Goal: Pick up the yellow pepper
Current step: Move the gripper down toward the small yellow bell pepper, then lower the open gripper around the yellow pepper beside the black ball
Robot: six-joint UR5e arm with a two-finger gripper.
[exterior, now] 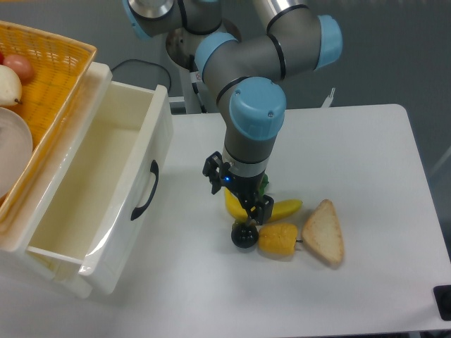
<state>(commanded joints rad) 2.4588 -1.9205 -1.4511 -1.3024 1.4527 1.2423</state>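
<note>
Golden-yellow, the yellow pepper [277, 239] is seen lying on the white surface [366, 155], flanked by a black ball [244, 236] and a bread slice [324, 232], touching both. Just behind, the pincer [251, 213] is lowered over a banana [282, 209]; it is wide open. A drawer [91, 190] is pulled open at the left.

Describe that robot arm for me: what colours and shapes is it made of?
The arm is built from silvery grey tubes joined by rounded joints with light blue caps. Its end effector is small and black, with a tiny blue light glowing on the wrist above it. A black cable runs behind the base.
</note>
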